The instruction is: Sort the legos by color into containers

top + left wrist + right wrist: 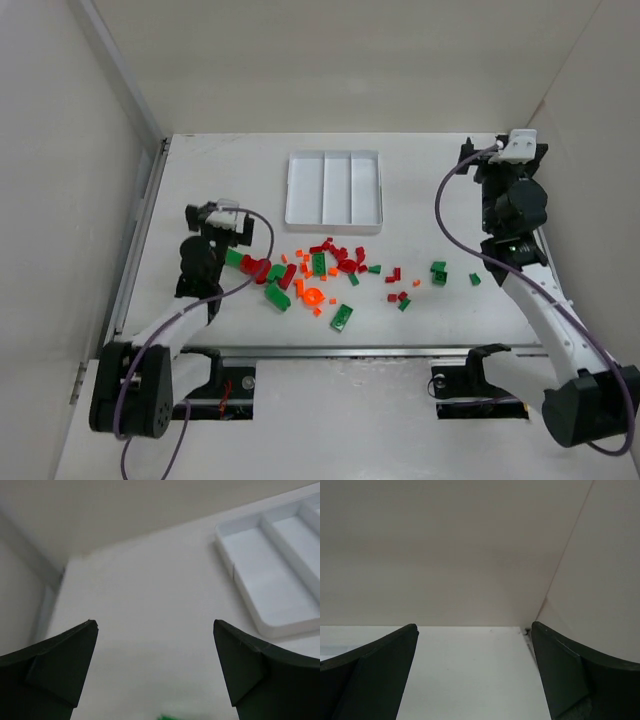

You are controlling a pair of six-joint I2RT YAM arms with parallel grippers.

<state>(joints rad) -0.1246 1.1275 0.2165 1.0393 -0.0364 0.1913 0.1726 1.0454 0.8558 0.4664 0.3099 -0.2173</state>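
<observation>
Top external view | red, green and orange legos (330, 270) are being seen scattered on the table (440, 200), near the containers (333, 190) | all three compartments sitting unfilled | left gripper (155, 627) and right gripper (475, 627) being held wide apart, nothing gripped | sorting judged unstarted

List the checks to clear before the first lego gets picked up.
1. Left gripper open and empty: ok.
2. Right gripper open and empty: ok.
3. Tray with all three compartments empty: ok.
4. Legos loose on the table, none sorted yet: ok.
5. Right gripper aimed at the legos: not ok; its camera shows only wall and bare table.
6. Which compartment takes which color: cannot tell.
</observation>
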